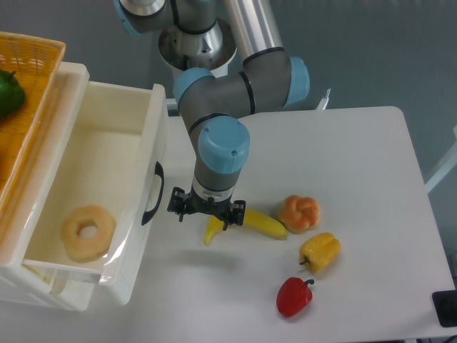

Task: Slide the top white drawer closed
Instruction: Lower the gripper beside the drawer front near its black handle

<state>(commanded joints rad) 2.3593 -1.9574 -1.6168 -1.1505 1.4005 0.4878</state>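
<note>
The top white drawer [139, 214] is pulled out on the left side, its deep cream-white box open to view. A black curved handle [153, 194] sits on its front panel. Inside lies a pale ring-shaped donut [88, 232]. My gripper [206, 214] hangs just right of the handle, a short gap away, above the table. Its fingers are spread apart and hold nothing. It partly covers the left end of a yellow banana [246, 224].
An orange woven basket [32, 78] with a green pepper [8, 93] rests on top of the drawer unit. On the table lie an orange pumpkin-shaped toy [299, 212], a yellow pepper [320, 251] and a red pepper [294, 296]. The table's right edge runs near x 600.
</note>
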